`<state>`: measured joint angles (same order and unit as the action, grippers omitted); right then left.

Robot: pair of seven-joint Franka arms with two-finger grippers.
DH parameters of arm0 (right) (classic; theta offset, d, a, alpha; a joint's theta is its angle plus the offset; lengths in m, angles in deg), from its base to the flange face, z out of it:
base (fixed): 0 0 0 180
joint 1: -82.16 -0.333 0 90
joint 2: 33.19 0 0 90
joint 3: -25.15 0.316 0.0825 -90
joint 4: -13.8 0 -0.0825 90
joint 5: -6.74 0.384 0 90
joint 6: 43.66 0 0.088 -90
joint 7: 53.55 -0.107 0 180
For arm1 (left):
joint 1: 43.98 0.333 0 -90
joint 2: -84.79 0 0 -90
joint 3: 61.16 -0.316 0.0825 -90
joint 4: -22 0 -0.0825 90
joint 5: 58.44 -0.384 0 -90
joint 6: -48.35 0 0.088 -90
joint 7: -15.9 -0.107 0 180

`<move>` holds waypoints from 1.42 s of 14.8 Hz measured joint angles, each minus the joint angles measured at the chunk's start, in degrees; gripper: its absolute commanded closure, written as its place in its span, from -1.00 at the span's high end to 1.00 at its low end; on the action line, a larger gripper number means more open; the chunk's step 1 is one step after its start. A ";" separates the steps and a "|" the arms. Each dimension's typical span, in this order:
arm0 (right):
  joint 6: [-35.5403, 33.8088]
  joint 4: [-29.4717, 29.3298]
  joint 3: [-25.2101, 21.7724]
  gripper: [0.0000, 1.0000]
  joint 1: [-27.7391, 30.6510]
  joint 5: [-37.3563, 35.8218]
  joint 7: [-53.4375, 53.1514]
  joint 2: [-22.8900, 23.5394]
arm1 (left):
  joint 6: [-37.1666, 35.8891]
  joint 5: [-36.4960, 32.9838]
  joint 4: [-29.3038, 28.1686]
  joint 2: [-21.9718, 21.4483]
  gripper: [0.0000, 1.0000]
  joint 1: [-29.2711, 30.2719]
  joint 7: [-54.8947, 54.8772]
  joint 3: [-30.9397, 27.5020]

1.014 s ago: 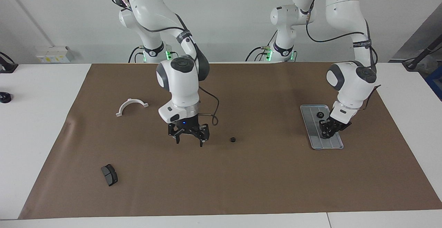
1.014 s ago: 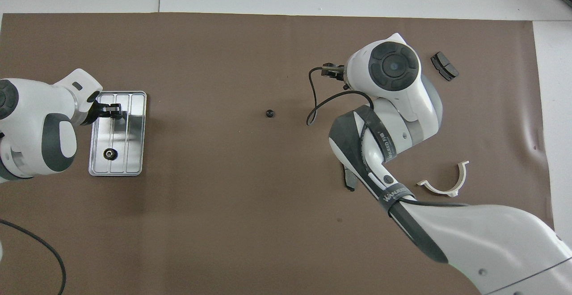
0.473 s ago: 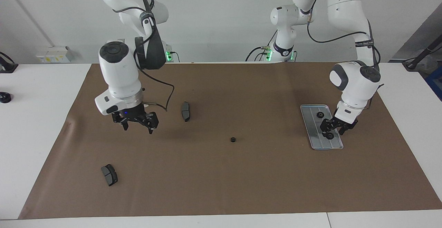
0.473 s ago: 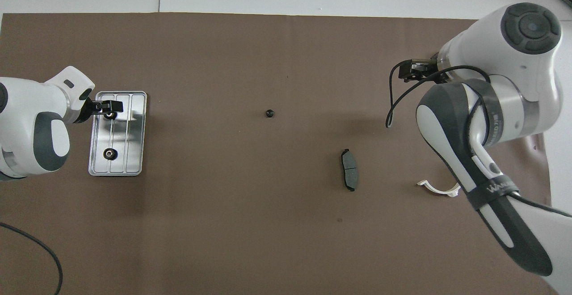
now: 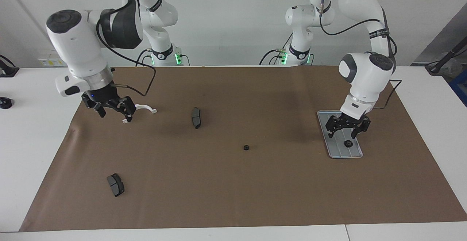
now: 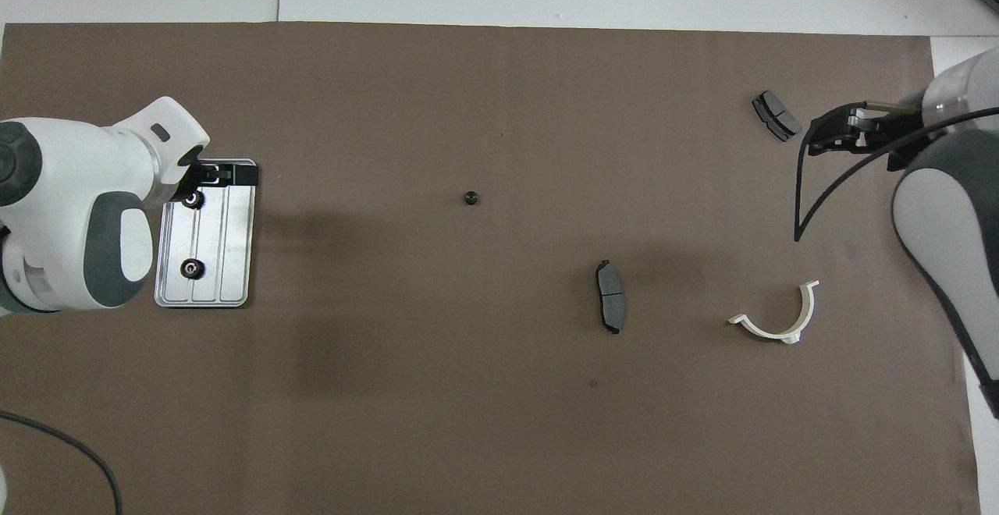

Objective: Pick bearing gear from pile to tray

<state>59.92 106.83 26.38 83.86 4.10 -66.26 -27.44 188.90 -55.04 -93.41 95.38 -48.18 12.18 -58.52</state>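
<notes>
Take the loose bearing gear [image 5: 246, 147] [image 6: 469, 198] in the middle of the brown mat [image 5: 255, 197] as the centre of a dial, with twelve pointing away from the robots. Closest to the robots, between three and four o'clock, the white half-ring bracket [image 5: 144, 107] [image 6: 776, 320] lies flat with its open side turned away from the robots. The right gripper [image 5: 111, 109] [image 6: 839, 136] hangs in the air over the right arm's end of the mat, close to the bracket as seen from across the table, its fingers spread wide with nothing between them. A little farther out, at about four o'clock, one dark brake pad [image 5: 196, 117] [image 6: 610, 296] lies on its own. Over at nine o'clock is the tray [image 5: 335, 151] [image 6: 234, 250], lying lengthwise away from the robots. One bearing gear [image 6: 192, 268] lies in the end of it nearer the robots, and a second bearing gear [image 5: 347, 144] [image 6: 193, 200] lies toward its farther end. The left gripper [image 5: 346, 127] [image 6: 222, 179] is raised over the tray with its fingers wide apart, holding nothing. The loose gear at the centre is well apart from the tray and from both grippers. Farthest out, between two and three o'clock, the other brake pad [image 5: 115, 184] [image 6: 776, 115] lies alone on the mat.
</notes>
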 measured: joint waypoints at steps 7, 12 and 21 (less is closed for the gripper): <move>-8.35 0.04 -1.68 1.00 0.79 0.02 6.50 -7.12 | 0.12 -2.44 0.68 0.69 1.00 -1.63 11.58 11.67; -12.26 0.58 -7.20 1.00 -2.95 0.03 8.78 -7.14 | 0.13 -19.02 9.29 9.65 1.00 -2.34 34.76 20.02; -12.44 2.46 -4.12 1.00 -2.22 0.04 9.41 -8.88 | 1.53 -24.33 18.96 22.26 1.00 -4.77 44.07 24.55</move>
<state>47.48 109.29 22.25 81.64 4.14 -56.85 -36.32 190.44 -79.37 -74.45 117.64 -52.95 56.25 -33.97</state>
